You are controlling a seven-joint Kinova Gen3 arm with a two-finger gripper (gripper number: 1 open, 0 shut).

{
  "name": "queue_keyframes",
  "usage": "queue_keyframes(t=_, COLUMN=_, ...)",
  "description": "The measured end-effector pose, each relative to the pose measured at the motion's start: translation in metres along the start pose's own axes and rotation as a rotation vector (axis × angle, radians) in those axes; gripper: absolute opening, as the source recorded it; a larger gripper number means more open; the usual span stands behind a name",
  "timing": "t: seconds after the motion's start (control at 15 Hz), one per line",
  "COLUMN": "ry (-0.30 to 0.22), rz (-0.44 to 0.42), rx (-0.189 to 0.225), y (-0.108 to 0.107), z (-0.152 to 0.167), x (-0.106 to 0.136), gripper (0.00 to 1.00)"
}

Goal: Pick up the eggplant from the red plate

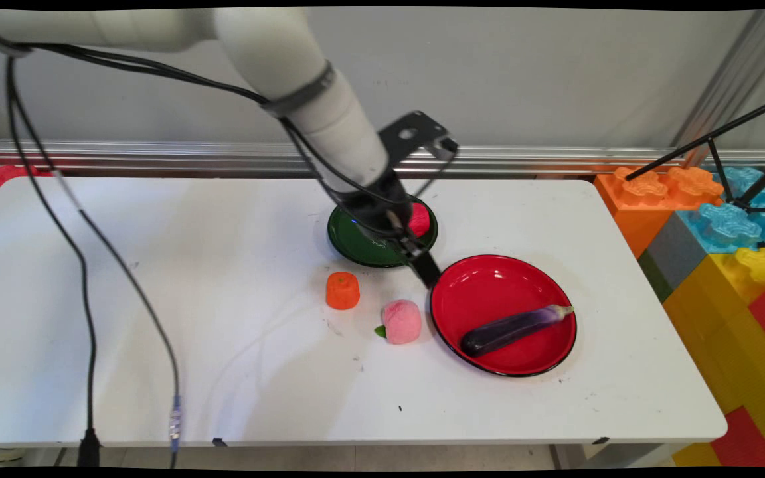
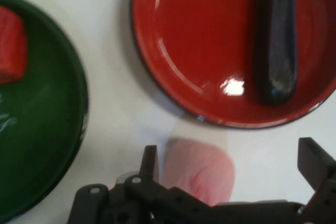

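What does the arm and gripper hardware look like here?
White tubular arm with a dark band round its forearm, and black cables draped from it. A black perforated bracket sits at the wrist. The gripper is black: bolted linkage and two blocky fingers.

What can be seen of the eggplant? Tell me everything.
The eggplant is a long, slim, glossy dark purple toy, paler toward its small greenish stem end. It lies flat inside the red plate, aslant, stem toward the plate's right rim and blunt end toward its near rim. Only the plate touches it; the pincer hangs apart from it.
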Motion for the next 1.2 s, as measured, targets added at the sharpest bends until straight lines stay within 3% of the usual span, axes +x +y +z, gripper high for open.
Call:
queue_keyframes(t=0.6, ry=0.033, rz=0.065, rx=-0.055, y=0.035, z=0.064, x=0.041, gripper=1.0)
queue_keyframes(t=1.2, ry=0.068, rz=0.149, rx=-0.094, y=0.054, z=0.114, x=0.05, gripper=1.0)
